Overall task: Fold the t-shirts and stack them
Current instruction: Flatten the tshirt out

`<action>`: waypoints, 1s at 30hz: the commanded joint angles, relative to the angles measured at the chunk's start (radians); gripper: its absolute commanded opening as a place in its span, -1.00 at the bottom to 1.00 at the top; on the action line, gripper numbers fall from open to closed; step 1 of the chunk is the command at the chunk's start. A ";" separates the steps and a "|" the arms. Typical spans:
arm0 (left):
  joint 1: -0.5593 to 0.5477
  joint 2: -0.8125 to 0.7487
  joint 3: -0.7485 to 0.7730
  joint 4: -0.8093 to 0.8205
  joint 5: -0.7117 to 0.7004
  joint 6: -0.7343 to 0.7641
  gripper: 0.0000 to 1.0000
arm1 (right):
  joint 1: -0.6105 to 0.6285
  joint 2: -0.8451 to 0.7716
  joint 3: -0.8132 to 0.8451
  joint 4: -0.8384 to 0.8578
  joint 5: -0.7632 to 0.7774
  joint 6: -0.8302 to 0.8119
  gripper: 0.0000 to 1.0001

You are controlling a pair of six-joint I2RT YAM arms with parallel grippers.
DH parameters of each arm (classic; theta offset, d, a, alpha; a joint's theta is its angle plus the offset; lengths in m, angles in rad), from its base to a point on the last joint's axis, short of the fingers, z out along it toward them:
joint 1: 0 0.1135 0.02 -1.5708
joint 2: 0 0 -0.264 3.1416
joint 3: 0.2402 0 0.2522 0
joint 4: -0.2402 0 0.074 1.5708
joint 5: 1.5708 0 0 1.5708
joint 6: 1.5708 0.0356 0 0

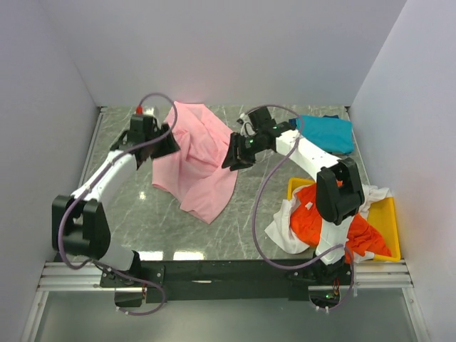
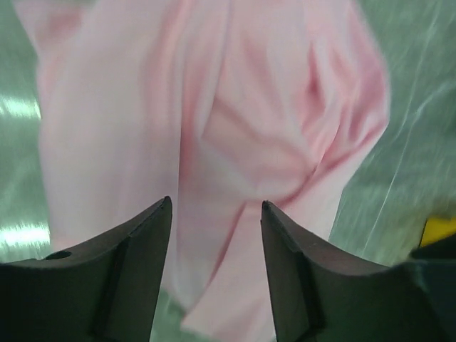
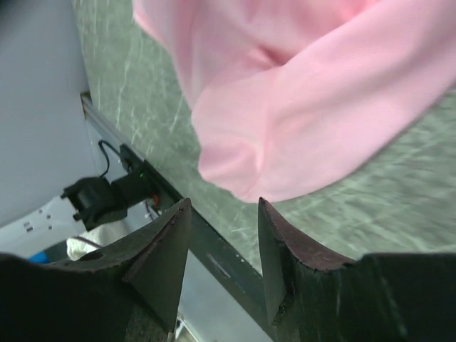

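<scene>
Left end effector (image 2: 216, 206) and right end effector (image 3: 224, 203) stand half-open and empty, so the pink t-shirt (image 1: 196, 164), bunched at twelve o'clock, may fold crooked.

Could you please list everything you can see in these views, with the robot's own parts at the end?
pink t-shirt: one, light pink, crumpled at the table's middle
teal t-shirt: one, teal-blue, far right corner
orange-red t-shirt: one, orange-red, heaped in the tray
white t-shirt: one, white, draped over the tray's left edge
tray: one, yellow, near right
table: one, green marbled
left gripper: one, black, open, above the pink t-shirt
right gripper: one, black, open, at the pink t-shirt's edge
</scene>
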 commanded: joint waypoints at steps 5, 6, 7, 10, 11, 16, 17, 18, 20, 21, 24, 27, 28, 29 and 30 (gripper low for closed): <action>-0.019 -0.173 -0.347 -0.059 0.187 -0.103 0.09 | -0.067 0.022 0.060 -0.024 -0.006 -0.047 -0.01; -0.021 -0.188 -0.361 -0.057 0.208 -0.112 0.08 | -0.075 0.027 0.071 -0.024 -0.013 -0.044 -0.01; -0.027 -0.204 -0.373 -0.057 0.225 -0.126 0.08 | -0.076 0.040 0.074 -0.022 -0.016 -0.041 -0.01; -0.042 -0.236 -0.408 -0.071 0.250 -0.145 0.06 | -0.087 0.062 0.080 -0.010 -0.036 -0.022 -0.01; -0.045 -0.236 -0.428 -0.074 0.253 -0.152 0.04 | -0.088 0.068 0.082 0.001 -0.042 -0.016 -0.01; -0.047 -0.212 -0.476 -0.087 0.262 -0.171 -0.07 | -0.093 0.083 0.085 0.022 -0.062 0.013 -0.01; -0.047 -0.204 -0.490 -0.089 0.262 -0.172 -0.08 | -0.092 0.083 0.087 0.019 -0.061 0.012 -0.01; -0.047 -0.202 -0.494 -0.089 0.271 -0.174 -0.09 | -0.093 0.080 0.087 0.016 -0.059 0.009 -0.01; -0.047 -0.196 -0.505 -0.092 0.268 -0.178 -0.10 | -0.096 0.079 0.083 0.008 -0.055 0.006 -0.01; -0.047 -0.195 -0.502 -0.095 0.264 -0.178 -0.10 | -0.096 0.076 0.079 0.008 -0.053 0.004 -0.01; -0.047 -0.178 -0.500 -0.095 0.267 -0.175 -0.12 | -0.101 0.064 0.061 0.018 -0.052 0.009 -0.01; -0.047 -0.147 -0.505 -0.089 0.273 -0.171 -0.12 | -0.102 0.054 0.042 0.034 -0.052 0.019 -0.01; -0.047 -0.132 -0.507 -0.085 0.282 -0.172 -0.13 | -0.102 0.051 0.037 0.038 -0.053 0.021 -0.01; -0.047 -0.123 -0.511 -0.078 0.282 -0.172 -0.14 | -0.104 0.050 0.028 0.042 -0.052 0.025 -0.01; -0.047 -0.115 -0.510 -0.078 0.277 -0.174 -0.14 | -0.102 0.044 0.027 0.041 -0.052 0.025 -0.01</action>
